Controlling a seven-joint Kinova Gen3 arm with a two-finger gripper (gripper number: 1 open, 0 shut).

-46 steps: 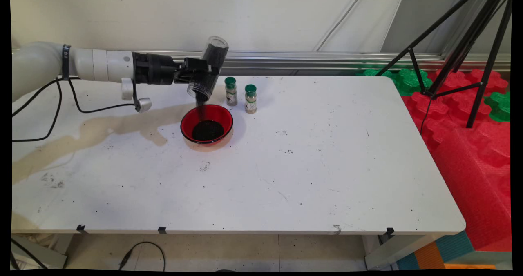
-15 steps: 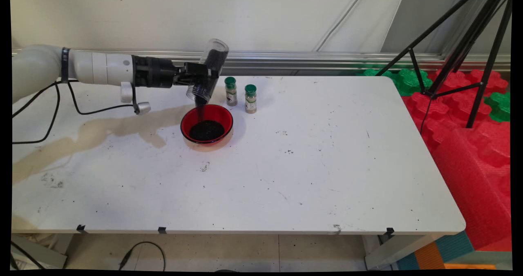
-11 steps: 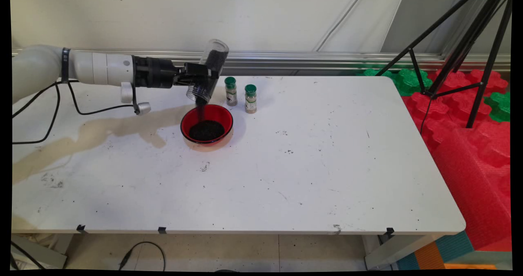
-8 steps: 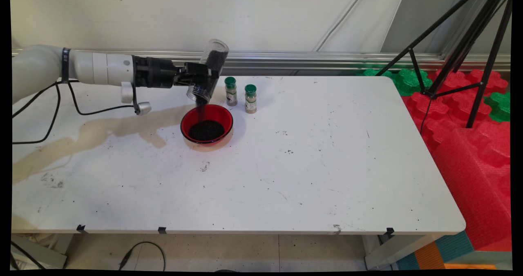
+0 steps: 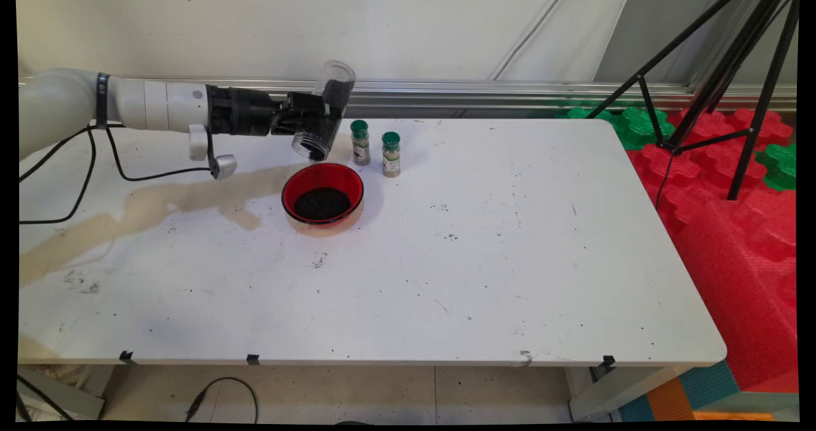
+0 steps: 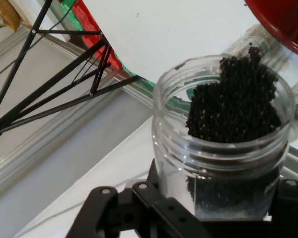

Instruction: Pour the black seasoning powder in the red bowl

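My gripper (image 5: 317,117) is shut on a clear plastic jar (image 5: 325,115) that is tipped mouth-down above the far rim of a red bowl (image 5: 289,196). The bowl holds a heap of small black beads (image 5: 321,203). In the hand view the clear plastic jar (image 6: 223,144) sits between the fingers with black beads (image 6: 233,106) piled at its open mouth. Part of the red bowl (image 6: 283,20) shows at the top right of that view.
Two small spice jars with green caps (image 5: 360,142) (image 5: 391,154) stand just right of the bowl. My arm's brownish shadow falls over the table's left part. A black tripod (image 5: 720,67) and red and green foam blocks (image 5: 752,227) stand beyond the table's right edge.
The stream of black beads that fell from the jar into the bowl has stopped. The jar's mouth has lifted slightly, and the heap in the bowl has grown since the first frame.
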